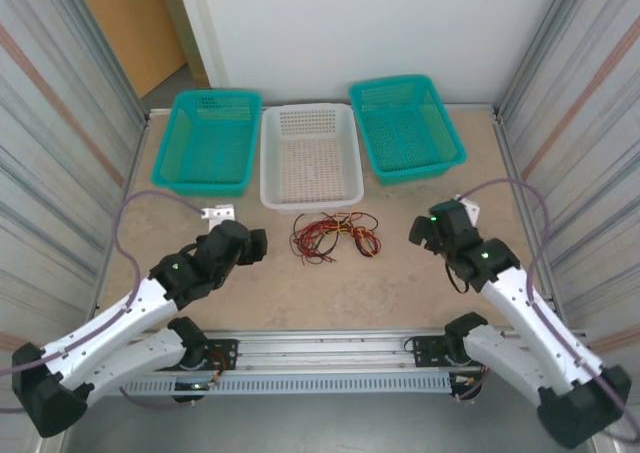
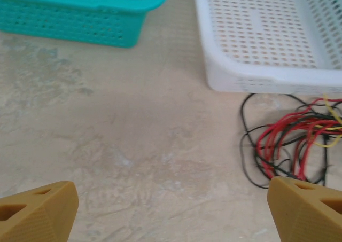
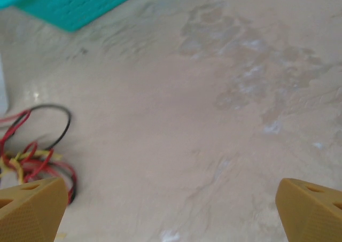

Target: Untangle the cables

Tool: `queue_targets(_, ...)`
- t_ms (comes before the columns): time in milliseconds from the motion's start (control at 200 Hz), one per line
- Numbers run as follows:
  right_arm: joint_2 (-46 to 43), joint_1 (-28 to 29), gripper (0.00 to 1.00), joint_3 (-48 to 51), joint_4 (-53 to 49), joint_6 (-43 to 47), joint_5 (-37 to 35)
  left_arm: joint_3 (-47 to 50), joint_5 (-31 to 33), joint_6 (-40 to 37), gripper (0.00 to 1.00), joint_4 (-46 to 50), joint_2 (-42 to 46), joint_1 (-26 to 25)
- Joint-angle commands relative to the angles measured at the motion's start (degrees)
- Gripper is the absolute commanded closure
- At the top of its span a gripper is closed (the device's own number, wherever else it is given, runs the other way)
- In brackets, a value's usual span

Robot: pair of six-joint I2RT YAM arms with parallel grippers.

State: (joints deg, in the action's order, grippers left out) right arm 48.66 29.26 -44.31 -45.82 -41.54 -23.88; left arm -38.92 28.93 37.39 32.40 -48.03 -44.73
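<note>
Cables (image 1: 335,236) bundled on table (image 1: 400,278), just in front of white basket (image 1: 310,202), long axis left-right. Left gripper (image 1: 258,245) wide, empty, bundle to its right. Right gripper (image 1: 418,231) wide, empty, bundle to its left. Both about equally near.

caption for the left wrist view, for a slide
Open left fingers frame the table; tangled cables lie at right, before the white basket

The cables (image 2: 288,140) run off the left wrist view's right edge — white basket (image 2: 256,79) cropped too.
</note>
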Motion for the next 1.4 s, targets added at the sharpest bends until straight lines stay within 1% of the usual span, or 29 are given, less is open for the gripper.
queue_targets(0, 6.66, 10.47, 0.01, -9.10, -9.85, -10.19, -15.08, -4.10, -1.51, 1.17, 0.08, -1.74, -5.21, -0.34)
queue_targets(40, 9.70, 14.03, 0.01, -12.90, -12.50, -13.12, -19.87, -5.02, -3.33, 1.28, 0.09, -2.67, -7.60, -0.38)
queue_targets(95, 13.08, 17.14, 0.01, -15.79, -15.46, -19.56, -29.31, -5.47, -6.42, 1.45, 0.09, -5.19, -10.14, -0.51)
queue_targets(115, 13.98, 17.62, 0.01, -16.04, -17.49, -23.64, -31.82, -5.21, -7.56, 1.69, 0.10, -6.53, -11.13, -0.58)
queue_targets(140, 14.96, 17.57, 0.01, -15.60, -20.72, -31.02, -34.23, -4.77, -8.97, 1.87, 0.10, -8.54, -12.06, -0.67)
queue_targets(160, 15.60, 16.81, 0.01, -15.38, -23.19, -35.68, -34.91, -4.40, -9.90, 2.09, 0.10, -10.22, -12.94, -0.71)
queue_targets(170, 15.83, 16.14, 0.01, -15.52, -23.72, -36.56, -34.35, -4.23, -10.29, 2.26, 0.10, -11.02, -13.36, -0.82)
queue_targets(180, 15.91, 15.14, 0.01, -15.75, -23.07, -35.45, -33.02, -4.00, -10.60, 2.41, 0.10, -11.74, -13.81, -0.87)
queue_targets(190, 15.99, 13.97, 0.01, -15.92, -20.90, -31.91, -31.06, -3.87, -10.85, 2.62, 0.10, -12.36, -14.30, -0.84)
queue_targets(205, 15.99, 11.83, 0.00, -15.86, -15.78, -23.26, -26.71, -3.70, -11.23, 2.88, 0.10, -13.43, -15.08, -0.82)
queue_targets(225, 15.80, 9.15, 0.10, -15.35, -8.59, -13.00, -19.53, -3.63, -11.69, 3.03, 0.11, -14.62, -16.28, -0.86)
queue_targets(245, 15.81, 7.05, 0.18, -14.96, -4.03, -7.22, -13.39, -3.71, -12.21, 3.01, 0.11, -15.70, -17.50, -0.86)
queue_targets(271, 16.12, 5.30, 0.20, -15.13, -2.22, -5.09, -9.23, -3.96, -12.78, 2.85, 0.12, -16.87, -19.12, -0.80)
queue_targets(316, 17.41, 3.55, 0.19, -15.94, 0.02, -2.13, -6.09, -4.65, -13.67, 2.48, 0.12, -19.05, -22.12, -0.88)
queue_targets(391, 22.05, -0.31, 0.18, -21.02, -2.20, 1.63, -0.87, -6.40, -15.01, 1.14, 0.14, -23.29, -27.45, -0.88)
queue_targets(411, 23.27, -1.04, 0.17, -22.43, -3.05, 2.20, -0.05, -7.11, -15.16, 0.76, 0.14, -24.13, -28.95, -0.86)
queue_targets(431, 24.32, -1.58, 0.13, -23.63, -3.70, 2.70, 0.44, -7.97, -15.33, 0.35, 0.15, -24.73, -30.52, -0.76)
queue_targets(476, 25.90, -2.00, 0.00, -25.52, -4.63, 3.40, 1.36, -10.20, -15.65, -0.19, 0.17, -25.11, -34.10, -0.22)
queue_targets(606, 26.08, -1.26, 0.01, -25.47, -4.16, 3.24, 4.18, -14.58, -16.18, 0.35, 0.19, -26.11, -41.00, 4.15)
queue_targets(696, 25.20, 1.04, 0.01, -23.12, -3.83, 2.67, 4.08, -17.27, -17.13, -0.41, 0.19, -26.37, -43.07, 7.77)
queue_targets(797, 25.13, 3.72, 0.01, -20.87, -4.29, 1.94, 3.76, -19.59, -18.58, -2.02, 0.18, -27.54, -44.54, 10.40)
queue_targets(917, 24.72, 6.16, 0.00, -18.32, -3.99, 0.20, 3.28, -22.30, -19.86, -3.89, 0.16, -28.40, -47.44, 11.75)
queue_targets(1092, 23.72, 9.62, 0.00, -13.53, 1.56, 0.20, 3.92, -24.51, -22.87, -4.99, 0.13, -32.72, -51.19, 11.77)
queue_targets(1157, 24.75, 9.55, 0.01, -12.57, 2.98, 1.38, 5.53, -24.82, -22.85, -4.49, 0.13, -32.05, -50.46, 11.77)
queue_targets(1202, 26.29, 8.12, 0.01, -12.82, 2.82, 1.80, 6.75, -23.90, -21.57, -4.13, 0.13, -31.04, -48.24, 11.45)
queue_targets(1252, 27.90, 5.47, 0.00, -14.54, 1.82, 3.16, 8.61, -22.08, -18.80, -3.70, 0.13, -28.84, -44.63, 10.93)
queue_targets(1323, 28.93, 1.74, 0.00, -17.66, 2.41, 6.76, 11.41, -20.00, -14.34, -2.22, 0.13, -22.30, -38.72, 10.40)
queue_targets(1398, 30.44, -3.11, 0.01, -21.58, 4.38, 9.83, 15.78, -16.97, -12.27, -1.54, 0.13, -16.88, -31.33, 9.79)
